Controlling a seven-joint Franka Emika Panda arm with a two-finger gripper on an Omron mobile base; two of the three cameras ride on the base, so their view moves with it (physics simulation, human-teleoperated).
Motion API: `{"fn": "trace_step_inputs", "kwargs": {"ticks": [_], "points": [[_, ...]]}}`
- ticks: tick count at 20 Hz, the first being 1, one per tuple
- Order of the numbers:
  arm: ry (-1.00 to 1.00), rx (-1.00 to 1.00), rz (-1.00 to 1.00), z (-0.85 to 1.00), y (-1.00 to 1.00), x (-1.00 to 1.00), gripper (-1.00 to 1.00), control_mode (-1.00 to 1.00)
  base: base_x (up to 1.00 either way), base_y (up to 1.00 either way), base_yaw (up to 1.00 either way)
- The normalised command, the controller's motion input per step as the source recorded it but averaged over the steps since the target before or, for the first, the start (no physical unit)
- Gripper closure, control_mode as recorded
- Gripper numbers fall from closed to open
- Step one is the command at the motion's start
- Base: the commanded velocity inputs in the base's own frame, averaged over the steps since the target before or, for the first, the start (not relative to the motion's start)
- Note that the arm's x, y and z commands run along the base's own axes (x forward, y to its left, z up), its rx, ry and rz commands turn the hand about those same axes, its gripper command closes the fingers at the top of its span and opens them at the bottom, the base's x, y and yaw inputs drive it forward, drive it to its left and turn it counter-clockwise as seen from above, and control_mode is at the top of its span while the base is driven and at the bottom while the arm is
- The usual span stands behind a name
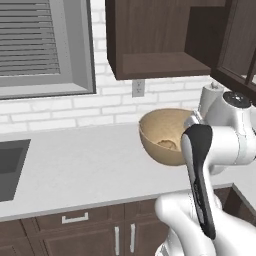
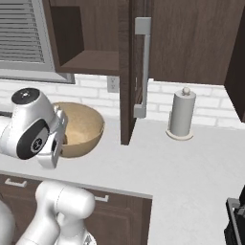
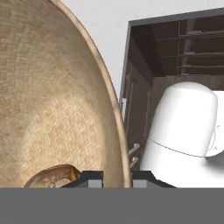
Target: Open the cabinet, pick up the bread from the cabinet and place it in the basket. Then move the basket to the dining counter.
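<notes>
The tan basket [image 1: 156, 131] sits tilted over the white worktop, below the open cabinet [image 1: 150, 40], whose door [image 2: 127, 72] with its long grey handle [image 2: 141, 67] swings out. A golden-brown bread [image 1: 167, 145] lies at the bottom of the basket; in the hand view the bread [image 3: 52, 175] shows low on the woven wall. My gripper [image 3: 117, 178] is shut on the basket [image 3: 52, 96] at its rim, one tip inside and one outside. From the right base view the basket [image 2: 83, 127] is partly hidden by my arm. The dining counter is out of view.
A paper towel roll [image 2: 182, 115] stands on the worktop right of the cabinet door. A sink [image 1: 10, 165] lies at the far left under the window. A wall outlet [image 1: 138, 87] is behind the basket. Drawers with silver handles [image 1: 75, 218] run below.
</notes>
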Motion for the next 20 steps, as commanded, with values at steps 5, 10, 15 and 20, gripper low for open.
{"fn": "trace_step_inputs", "kwargs": {"ticks": [5,10,15,20], "points": [[-0.02,-0.03,0.08,0.37,0.31,-0.11,1.0,-1.0,0.0,0.0,0.0],[0.08,-0.02,0.0,0.03,0.23,0.0,1.0,-1.0,0.0,0.0,0.0],[0.01,0.0,0.0,-0.01,0.0,0.0,1.0,-1.0,0.0,0.0,0.0],[0.0,0.0,0.0,0.0,0.0,0.0,1.0,-1.0,0.0,0.0,0.0]]}}
